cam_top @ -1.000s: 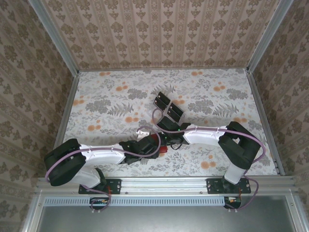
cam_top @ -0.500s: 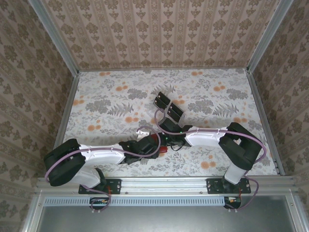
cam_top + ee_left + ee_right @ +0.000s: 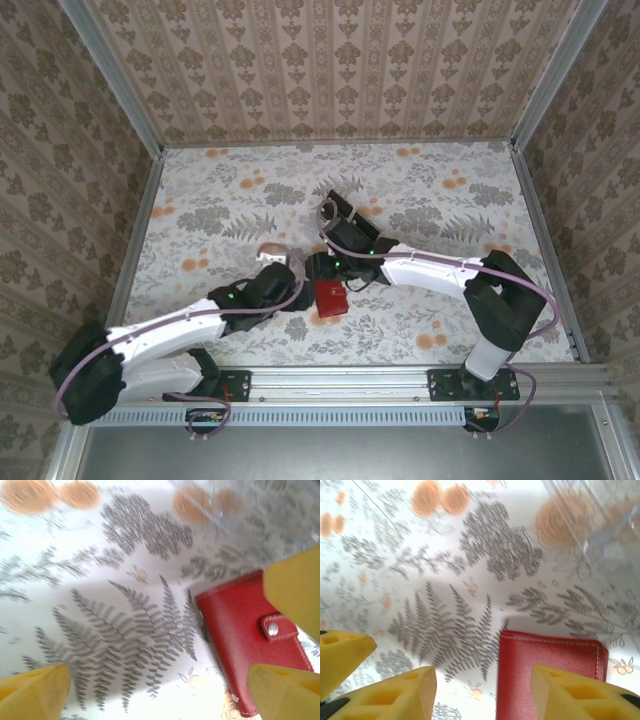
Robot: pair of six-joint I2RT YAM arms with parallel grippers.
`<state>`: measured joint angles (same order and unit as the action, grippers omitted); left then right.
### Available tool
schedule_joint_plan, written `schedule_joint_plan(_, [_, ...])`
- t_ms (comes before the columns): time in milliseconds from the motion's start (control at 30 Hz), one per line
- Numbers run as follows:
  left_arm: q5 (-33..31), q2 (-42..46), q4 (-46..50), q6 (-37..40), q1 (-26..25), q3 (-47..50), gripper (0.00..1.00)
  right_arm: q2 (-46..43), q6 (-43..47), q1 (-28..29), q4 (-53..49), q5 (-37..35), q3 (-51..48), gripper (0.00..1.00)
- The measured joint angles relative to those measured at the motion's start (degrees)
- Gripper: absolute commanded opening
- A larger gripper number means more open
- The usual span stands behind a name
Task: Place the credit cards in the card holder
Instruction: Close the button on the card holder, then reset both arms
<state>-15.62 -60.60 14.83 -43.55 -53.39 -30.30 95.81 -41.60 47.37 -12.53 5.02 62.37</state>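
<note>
Top external view hides most of the credit cards under your right arm (just a dark corner shows). Since a second ago your left arm has swung outward, uncovering the closed red card holder flat on the table. Left wrist view adds its snap. Left claw is spread wide and right claw is parted, neither pinching anything.
</note>
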Motion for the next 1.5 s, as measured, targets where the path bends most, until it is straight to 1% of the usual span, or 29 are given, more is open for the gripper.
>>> schedule_joint_plan(100, [-0.3, 5.7, 3.2, 2.1, 5.6, -1.8, 1.00, -4.1, 1.1, -1.3, -2.4, 0.0, 0.5, 0.75])
schedule_joint_plan(133, [-0.3, 7.3, 4.1, 3.1, 8.0, -3.0, 1.00, -6.2, 1.5, -2.0, -3.4, -0.2, 0.5, 0.79])
schedule_joint_plan(167, [-0.3, 8.4, 4.6, 3.9, 9.8, -4.1, 1.00, -8.0, 1.6, -2.7, -4.2, -0.4, 0.5, 0.80])
schedule_joint_plan(200, [-0.3, 9.5, 5.3, 5.0, 12.2, -5.6, 1.00, -10.4, 2.2, -3.8, -5.1, -0.9, 0.5, 0.84])
schedule_joint_plan(300, [-0.1, 11.2, 6.0, 8.6, 19.3, -9.7, 1.00, -18.7, 3.7, -8.0, -7.3, -4.2, 0.3, 0.93])
schedule_joint_plan(367, [0.0, 11.1, 5.8, 11.0, 24.0, -11.7, 1.00, -25.0, 4.7, -11.0, -8.1, -7.7, -0.7, 1.00])
schedule_joint_plan(500, [0.6, 9.9, 3.1, 15.8, 34.4, -12.4, 1.00, -36.1, 7.1, -18.4, -9.0, -16.1, -5.0, 1.00])
schedule_joint_plan(600, [0.5, 9.6, -1.2, 19.2, 39.5, -11.1, 1.00, -41.1, 8.5, -24.6, -8.1, -20.9, -9.7, 1.00])
schedule_joint_plan(700, [0.3, 9.6, -5.9, 22.7, 43.3, -8.6, 1.00, -43.2, 9.4, -31.2, -6.7, -23.6, -14.5, 1.00])
schedule_joint_plan(800, [0.3, 9.5, -10.4, 26.1, 46.0, -5.9, 1.00, -42.9, 10.7, -36.9, -4.9, -25.1, -18.1, 1.00])
schedule_joint_plan(1000, [-0.5, 6.9, -21.3, 32.4, 48.3, 1.6, 1.00, -39.2, 14.0, -42.4, 1.8, -25.9, -23.1, 1.00])
schedule_joint_plan(1133, [-0.5, 0.9, -30.3, 36.4, 48.8, 6.8, 1.00, -33.8, 16.2, -44.2, 5.9, -26.3, -24.6, 1.00])
schedule_joint_plan(1300, [0.8, -11.1, -45.2, 40.5, 50.3, 11.7, 1.00, -27.0, 19.7, -44.9, 13.9, -27.1, -27.6, 1.00])
schedule_joint_plan(1500, [4.7, -21.2, -58.4, 42.6, 51.2, 11.6, 1.00, -22.6, 26.2, -44.9, 27.7, -27.3, -34.1, 1.00])
